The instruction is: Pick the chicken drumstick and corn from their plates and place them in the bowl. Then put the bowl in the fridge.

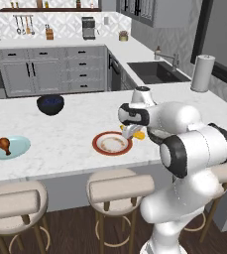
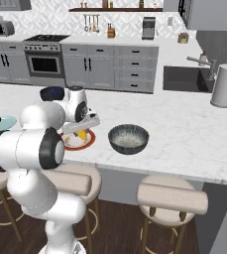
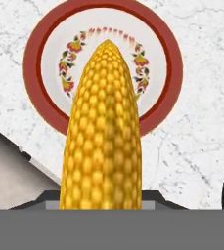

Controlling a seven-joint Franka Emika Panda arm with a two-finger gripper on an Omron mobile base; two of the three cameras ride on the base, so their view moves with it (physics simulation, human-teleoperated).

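Marble counter [image 1: 70, 134] carrying grey-blue bowl [image 2: 129, 138], red-rimmed plate [image 1: 112, 144] and light-blue plate [image 1: 9, 147] with chicken drumstick [image 1: 4, 145]. Above the red-rimmed plate, lifted clear: gripper [image 1: 131, 132], partly closed around the corn [image 3: 103, 132], held lengthwise between the fingers.

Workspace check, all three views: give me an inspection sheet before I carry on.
Surface: white marble counter, dry.
Job's things: corn lifted above red-rimmed plate; chicken drumstick on pale blue plate; grey-blue bowl holds nothing.
Clutter: dark bowl, paper towel roll.
End effector: shut on corn.
Cables: nothing seen.
Surroundings: sink, oven, stools.
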